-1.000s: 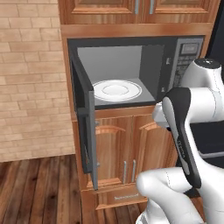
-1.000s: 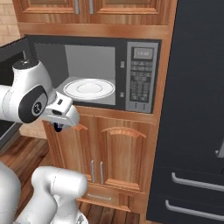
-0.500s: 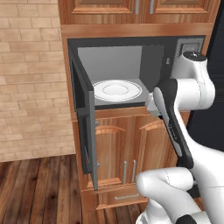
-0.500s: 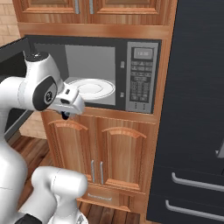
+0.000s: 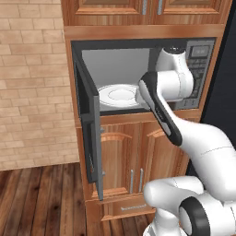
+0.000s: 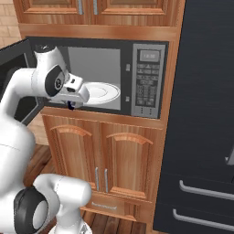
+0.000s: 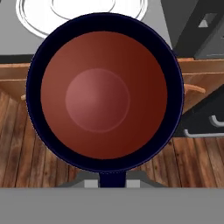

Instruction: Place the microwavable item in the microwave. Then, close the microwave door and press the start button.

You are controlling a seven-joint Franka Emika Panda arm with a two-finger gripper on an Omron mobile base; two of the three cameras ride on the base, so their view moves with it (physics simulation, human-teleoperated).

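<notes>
At the mouth of the microwave (image 6: 137, 50) the tool (image 6: 70, 105) is clenched on the cup (image 7: 104, 92), holding it just in front of the cavity's lower edge. Cavity contents: one white plate (image 5: 117, 95), nothing on it. Microwave door (image 5: 90, 133) hangs fully open on the left. Hand view looks straight down into the cup: reddish-brown inside, dark rim, plate edge beyond it. Right base view shows the keypad panel (image 6: 147, 80) head-on; in the left base view the arm partly covers it. Two lower cabinet doors (image 6: 130, 160).
</notes>
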